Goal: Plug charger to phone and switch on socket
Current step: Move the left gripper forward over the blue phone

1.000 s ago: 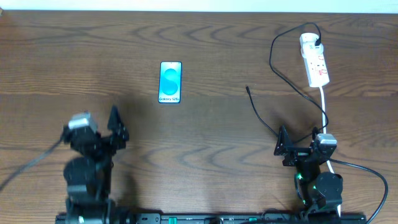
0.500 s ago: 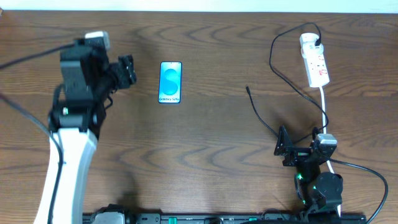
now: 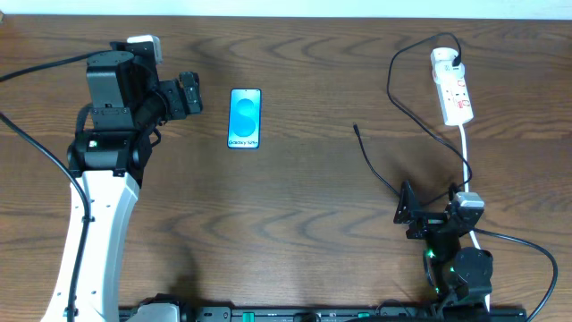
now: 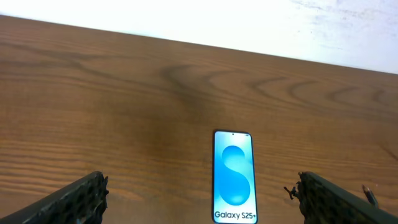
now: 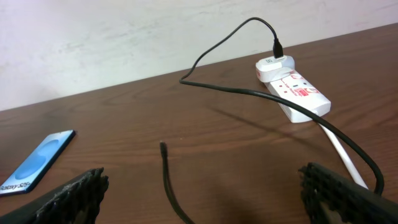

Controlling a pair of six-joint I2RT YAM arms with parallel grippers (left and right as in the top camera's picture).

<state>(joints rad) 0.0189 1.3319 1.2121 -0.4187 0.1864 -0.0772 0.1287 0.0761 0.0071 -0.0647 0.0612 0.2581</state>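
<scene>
So, nothing is plugged in at the phone end yet. The left gripper (image 3: 188,94) has its jaws spread and empty, just left of the phone (image 3: 245,117). That lies flat, screen up, on the table (image 3: 295,233), with bare wood all round it and room to work. The charger (image 3: 359,143) tip lies loose, well apart from the phone. Its plug looks seated in the socket (image 3: 454,94), near the far edge. Switch state: can't tell. The right gripper (image 3: 407,213) is spread and empty, with cable loops close by. Snag risk, I'd say.

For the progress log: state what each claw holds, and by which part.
Nothing is held. The left claw stands open beside the phone, not touching it; the right claw stands open and empty, and the charger lies loose on the table.
</scene>
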